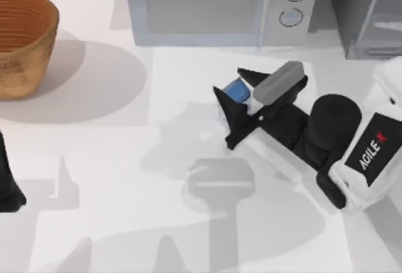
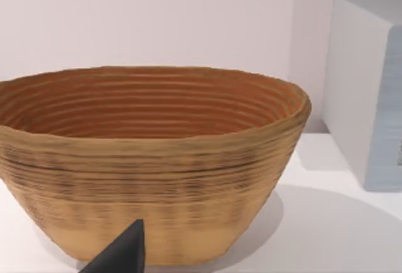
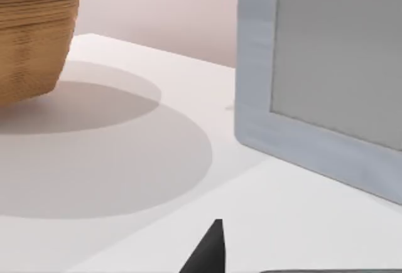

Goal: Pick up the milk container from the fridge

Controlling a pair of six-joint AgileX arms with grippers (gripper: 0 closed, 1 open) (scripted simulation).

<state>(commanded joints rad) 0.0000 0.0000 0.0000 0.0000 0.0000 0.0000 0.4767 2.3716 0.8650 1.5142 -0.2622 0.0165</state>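
Observation:
The milk container (image 1: 236,90), a small carton with a bright blue face, sits between the black fingers of my right gripper (image 1: 233,100), which is shut on it. The gripper holds it over the white table in front of the microwave, left of the fridge (image 1: 367,16). The fridge is a dark grey box with a pale glassy door at the back right corner. One black fingertip (image 3: 211,251) of the right gripper shows in the right wrist view.
A light-grey microwave (image 1: 213,6) with two round dials stands at the back centre. A woven basket (image 1: 22,37) stands at the back left. My left arm (image 1: 7,188) is parked at the left edge, its fingertip (image 2: 122,255) facing the basket (image 2: 151,160).

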